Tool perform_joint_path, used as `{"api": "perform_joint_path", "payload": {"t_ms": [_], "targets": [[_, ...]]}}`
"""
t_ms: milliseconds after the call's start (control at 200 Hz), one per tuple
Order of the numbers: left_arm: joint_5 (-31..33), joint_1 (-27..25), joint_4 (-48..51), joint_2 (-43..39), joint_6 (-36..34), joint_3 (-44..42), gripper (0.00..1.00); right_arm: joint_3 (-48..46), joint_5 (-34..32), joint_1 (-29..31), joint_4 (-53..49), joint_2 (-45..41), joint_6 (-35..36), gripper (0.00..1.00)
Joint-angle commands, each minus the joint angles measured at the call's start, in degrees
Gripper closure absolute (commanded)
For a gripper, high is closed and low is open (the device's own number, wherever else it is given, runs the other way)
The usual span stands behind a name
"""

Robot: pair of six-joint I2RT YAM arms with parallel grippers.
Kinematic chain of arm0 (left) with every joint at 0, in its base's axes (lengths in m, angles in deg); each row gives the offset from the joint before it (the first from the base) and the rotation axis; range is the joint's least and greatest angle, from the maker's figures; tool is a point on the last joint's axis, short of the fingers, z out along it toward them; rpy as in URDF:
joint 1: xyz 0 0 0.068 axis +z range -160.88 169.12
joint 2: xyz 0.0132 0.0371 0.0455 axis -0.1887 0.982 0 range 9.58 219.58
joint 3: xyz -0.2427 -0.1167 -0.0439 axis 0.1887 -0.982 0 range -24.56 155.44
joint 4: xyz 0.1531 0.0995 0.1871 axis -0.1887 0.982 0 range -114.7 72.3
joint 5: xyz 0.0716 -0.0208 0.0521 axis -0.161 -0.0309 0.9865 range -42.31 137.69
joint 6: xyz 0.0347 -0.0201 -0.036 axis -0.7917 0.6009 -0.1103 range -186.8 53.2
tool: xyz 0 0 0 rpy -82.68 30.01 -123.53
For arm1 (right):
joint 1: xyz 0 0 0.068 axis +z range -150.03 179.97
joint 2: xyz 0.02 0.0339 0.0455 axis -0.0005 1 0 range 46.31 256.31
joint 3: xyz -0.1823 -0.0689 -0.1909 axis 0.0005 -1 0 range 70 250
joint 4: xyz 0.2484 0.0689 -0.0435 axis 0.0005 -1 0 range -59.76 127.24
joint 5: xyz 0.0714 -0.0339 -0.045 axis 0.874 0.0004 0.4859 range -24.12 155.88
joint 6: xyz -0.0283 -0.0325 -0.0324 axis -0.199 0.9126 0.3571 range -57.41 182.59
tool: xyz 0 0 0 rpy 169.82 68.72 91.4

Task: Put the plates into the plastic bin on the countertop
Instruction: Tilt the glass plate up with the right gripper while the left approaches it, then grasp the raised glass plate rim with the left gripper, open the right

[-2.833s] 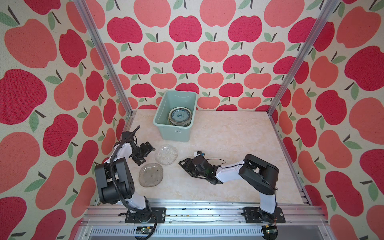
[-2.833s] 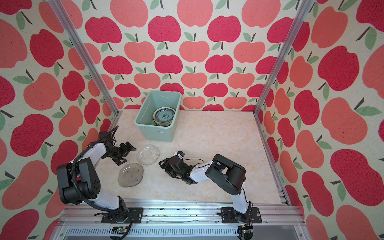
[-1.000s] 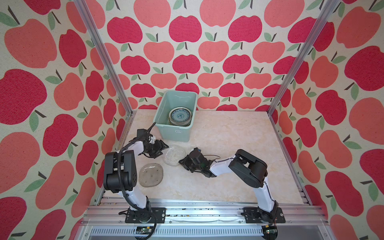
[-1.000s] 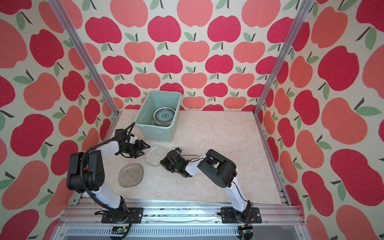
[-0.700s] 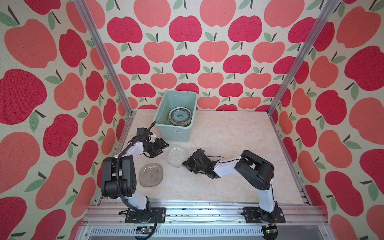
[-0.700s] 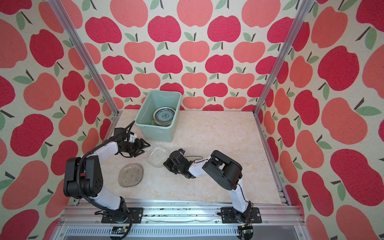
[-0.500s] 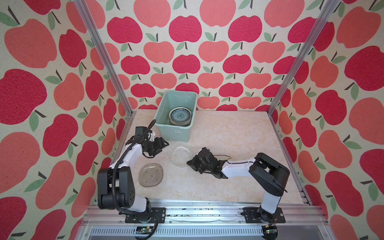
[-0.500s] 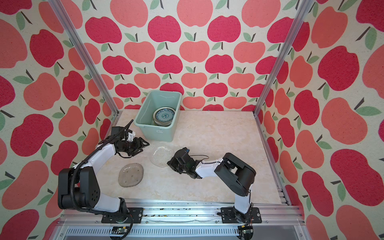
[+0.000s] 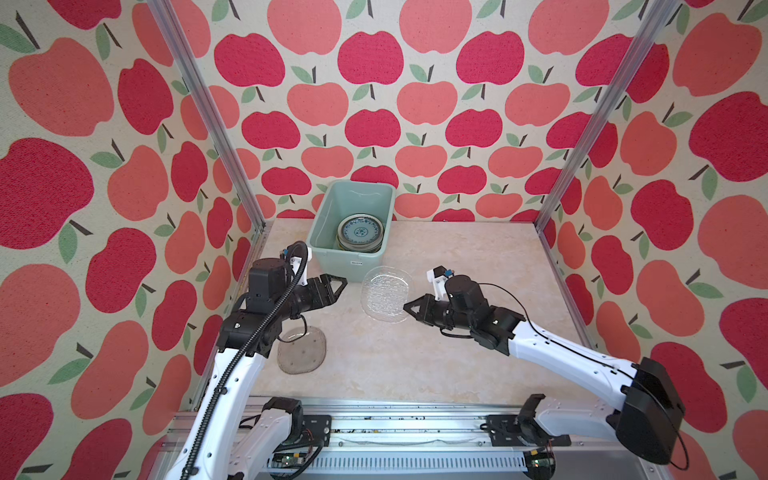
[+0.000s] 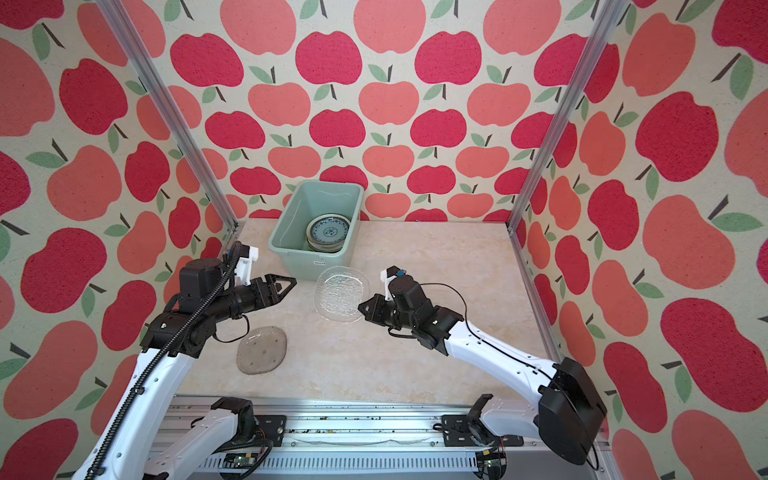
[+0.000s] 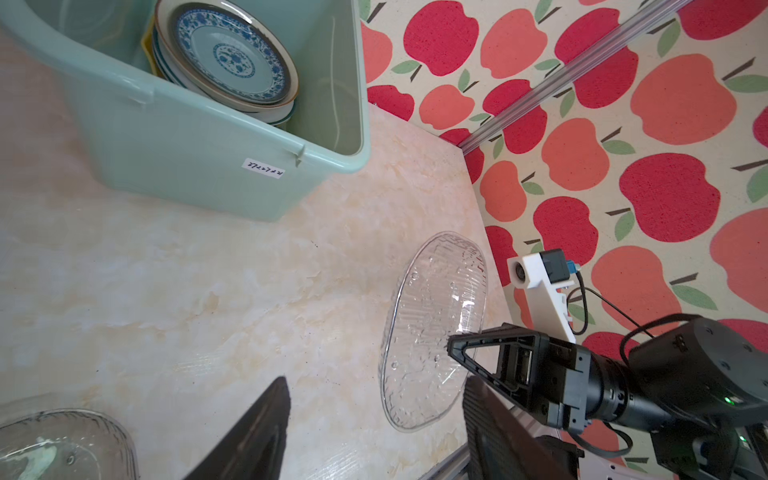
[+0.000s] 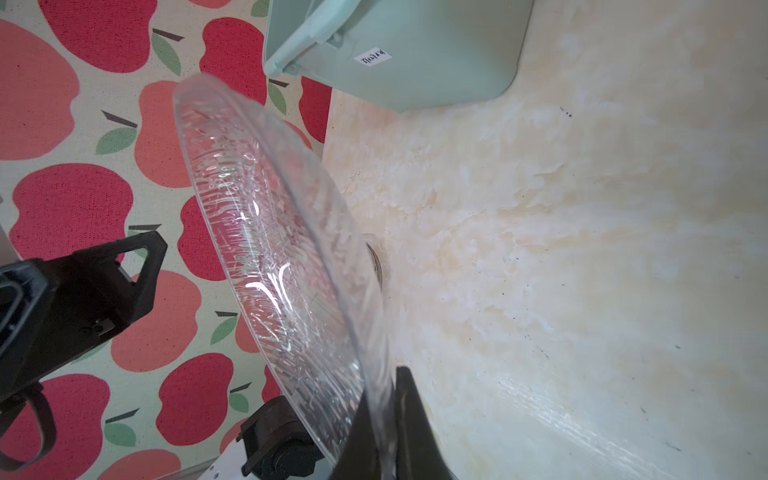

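Pinches with the right gripper, jaws closed on the near rim of a clear, ribbed oval glass plate. Holds it steeply tilted, almost on edge, and apparently raised off the beige marble-look countertop. Probably gripped that way because a flat glass dish offers only its thin rim to hold, and perhaps so as to slip it edge-first over the rolled rim of the pale mint-green rectangular plastic bin. Sits just short of the bin's labelled wall, not yet over the opening. Inside the bin, a stack of round plates, a blue-patterned one on top.

Reaches forward and inward with the right arm, forearm low over the countertop.

Faces the plate from the opposite side with the left gripper, jaws parted and empty, near the plate but apart from it, perhaps ready to steady it. Arches the left arm, elbow high, over a second, smoky rounded-square glass plate lying flat on the countertop, not yet binned.
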Motion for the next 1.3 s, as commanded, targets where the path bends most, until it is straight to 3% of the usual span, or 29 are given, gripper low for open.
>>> {"api": "perform_joint_path", "payload": {"t_ms": [0,230,345,570,1086,1176,1296], "targets": [[-0.41,-3.88,5.50,0.15,-3.19,2.55,0.33,3.80,7.85,-3.04,-11.04,-3.46,10.49,0.96],[8.50,-17.65,3.63,3.04,-5.81,2.43,0.35,10.11,14.68,-5.83,-21.91,-5.74,19.52,0.97],[11.05,-21.26,-0.49,4.95,-5.51,1.80,0.37,10.67,16.67,-5.92,-22.55,-6.86,20.58,0.97],[9.69,-23.23,-2.71,9.48,-4.90,3.56,0.47,10.41,17.52,-5.90,-22.98,-8.64,21.11,0.97],[6.83,-24.17,-1.50,11.37,-0.95,4.99,1.00,9.70,14.65,-7.37,-19.29,-8.21,20.16,0.96],[7.50,-24.17,-1.13,11.51,-0.27,5.44,1.00,9.94,14.03,-7.83,-19.36,-8.25,20.18,0.90],[10.87,-24.04,-1.96,11.51,2.27,5.91,1.00,10.71,12.58,-9.28,-20.48,-9.01,20.59,0.70]]}}
